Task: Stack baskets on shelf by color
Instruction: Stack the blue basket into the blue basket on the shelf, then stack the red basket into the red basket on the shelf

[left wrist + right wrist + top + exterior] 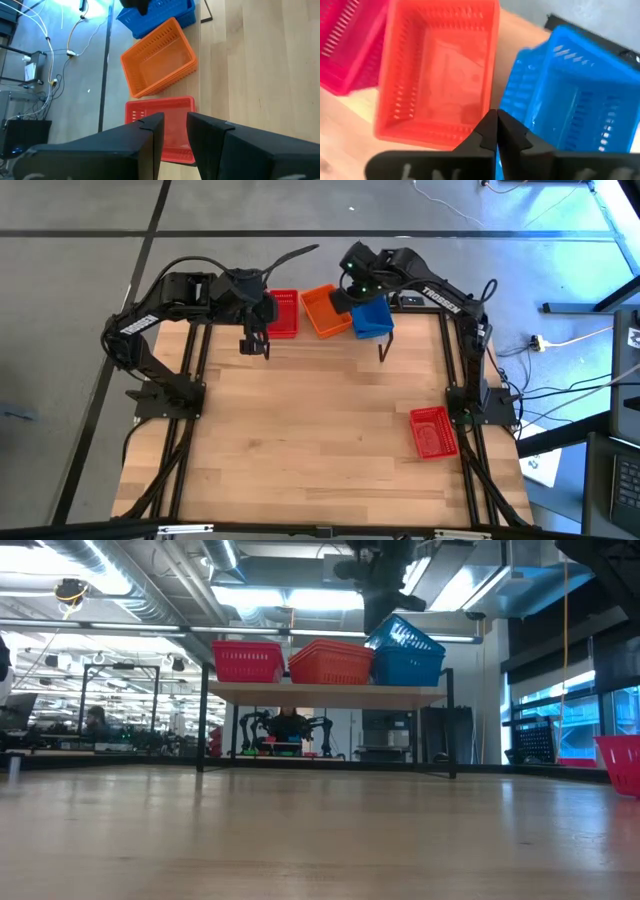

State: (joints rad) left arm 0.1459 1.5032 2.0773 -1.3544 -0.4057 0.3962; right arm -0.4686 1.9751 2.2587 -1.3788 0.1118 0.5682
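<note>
On the shelf [330,693], orange baskets [331,662] crowd the tilted blue basket [405,637].

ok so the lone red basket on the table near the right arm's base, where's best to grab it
Probably one long rim wall of the red basket, pinched from straight above. It sits upright and open-topped on the table with no other basket beside it, so one finger can go inside and one outside. The right gripper, nearer, is at the shelf.

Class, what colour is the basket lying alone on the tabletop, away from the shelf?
Red: the lone basket, seen best in the high view.
</note>
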